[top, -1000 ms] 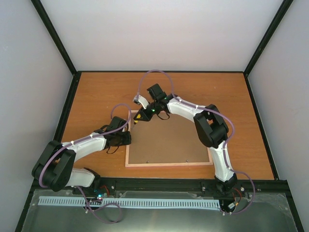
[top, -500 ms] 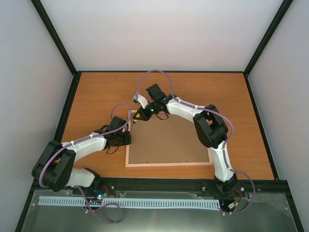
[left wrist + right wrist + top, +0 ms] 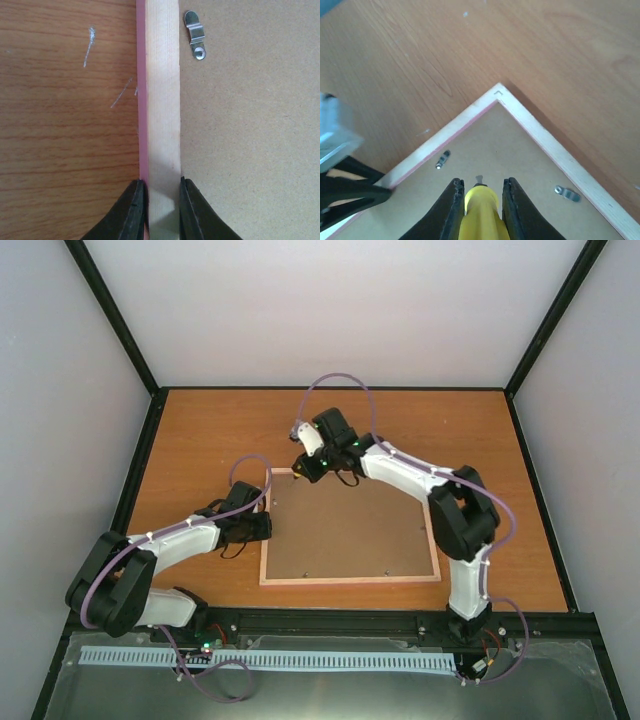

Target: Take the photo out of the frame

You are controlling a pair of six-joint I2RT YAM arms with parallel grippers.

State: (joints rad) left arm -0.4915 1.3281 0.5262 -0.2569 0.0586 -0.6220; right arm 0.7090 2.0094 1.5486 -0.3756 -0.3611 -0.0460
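Frame [image 3: 350, 580] lies face down on the bench [image 3: 200, 440], stiff and light-looking, photo presumably hidden under its clipped brown backing board [image 3: 350, 535]; left fingers [image 3: 131, 212] clamp its left rail, a sound hold, while farther back right fingers [image 3: 449, 212] grip a yellow tool [image 3: 479, 212] over the far corner.

The frame [image 3: 350, 580] lies flat and face down in the middle of the wooden table [image 3: 200, 440], its near rail parallel to the table's near edge. From the back its rails are pale bare wood with a thin pink outer side. A plain brown backing board [image 3: 350, 530] fills it, and small metal turn clips [image 3: 195, 35] sit on the board near the rails. The photo is hidden under the board.
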